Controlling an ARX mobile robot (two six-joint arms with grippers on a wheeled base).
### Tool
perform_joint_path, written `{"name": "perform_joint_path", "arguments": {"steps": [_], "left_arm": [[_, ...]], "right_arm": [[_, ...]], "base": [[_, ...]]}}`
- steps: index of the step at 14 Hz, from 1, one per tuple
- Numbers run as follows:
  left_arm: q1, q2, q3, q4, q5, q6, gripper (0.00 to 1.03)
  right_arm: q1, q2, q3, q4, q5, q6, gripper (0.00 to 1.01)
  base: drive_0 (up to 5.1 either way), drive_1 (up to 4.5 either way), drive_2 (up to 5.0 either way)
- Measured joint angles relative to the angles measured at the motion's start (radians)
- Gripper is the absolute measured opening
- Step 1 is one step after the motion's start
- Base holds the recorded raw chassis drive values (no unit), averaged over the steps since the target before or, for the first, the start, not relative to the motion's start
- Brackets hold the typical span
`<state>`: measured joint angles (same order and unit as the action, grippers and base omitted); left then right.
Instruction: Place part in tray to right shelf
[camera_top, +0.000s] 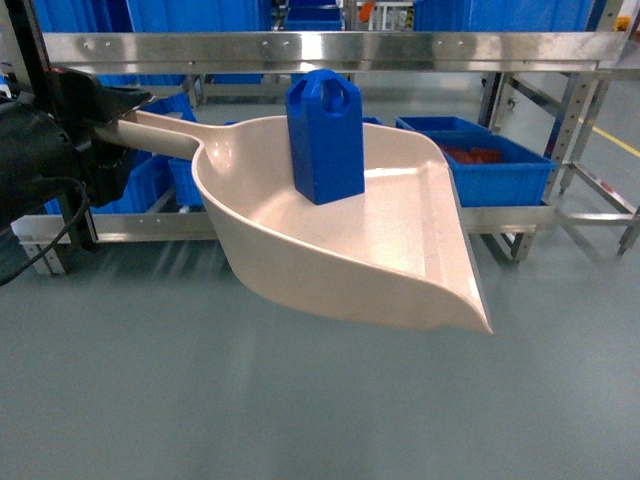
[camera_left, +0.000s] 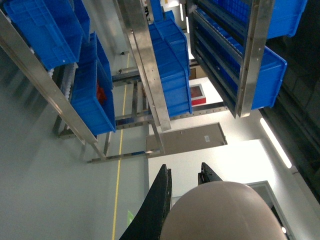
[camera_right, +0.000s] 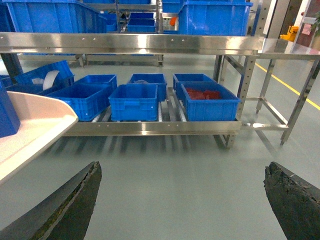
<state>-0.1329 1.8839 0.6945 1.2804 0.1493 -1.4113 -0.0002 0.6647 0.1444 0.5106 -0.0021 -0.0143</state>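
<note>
Two claws show, and only one carries anything. At the left edge of the head view, the left claw is clenched on the long handle of the tray, holding the beige scoop in the air above the grey floor. In the left wrist view its dark fingers flank the rounded beige handle end, pressed close on both sides. The part stands upright inside the tray, toward its deeper back end, touching the tray floor and apart from the raised side walls. The tray's flat open lip points down and to the right, with bare floor all around and beneath it.

The right claw hangs spread wide and holds nothing; its two dark fingers sit at opposite lower corners of the right wrist view, with bare floor between them. The tray's edge and a sliver of the part lie at that view's left side, apart from the fingers.

Ahead, the right shelf shows its shiny front rail across the upper frame, with blue crates on the roller level below. Open floor separates the tray from the shelf.
</note>
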Motion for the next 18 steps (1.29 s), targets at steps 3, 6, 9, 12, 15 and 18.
{"name": "perform_joint_path", "arguments": {"steps": [3,6,9,12,15,18], "left_arm": [[0.000,0.000,0.000,0.002,0.002,-0.001,0.13],[-0.001,0.000,0.000,0.000,0.001,-0.002,0.13],[-0.001,0.000,0.000,-0.001,0.001,-0.002,0.13],[-0.001,0.000,0.000,-0.001,0.001,-0.002,0.13],[-0.001,0.000,0.000,-0.001,0.001,-0.002,0.13],[-0.001,0.000,0.000,-0.001,0.001,-0.002,0.13]], "right_arm": [[0.000,0.000,0.000,0.000,0.000,0.000,0.98],[0.000,0.000,0.000,-0.001,0.001,0.000,0.98],[0.000,0.000,0.000,-0.001,0.001,0.000,0.98],[0.000,0.000,0.000,0.000,0.001,0.000,0.98],[0.000,0.000,0.000,-0.001,0.002,0.000,0.98],[0.000,0.000,0.000,-0.002,0.002,0.000,0.98]], "base": [[0.0,0.00,0.0],[0.0,0.00,0.0],[0.0,0.00,0.0],[0.0,0.00,0.0],[0.0,0.00,0.0],[0.0,0.00,0.0]]}}
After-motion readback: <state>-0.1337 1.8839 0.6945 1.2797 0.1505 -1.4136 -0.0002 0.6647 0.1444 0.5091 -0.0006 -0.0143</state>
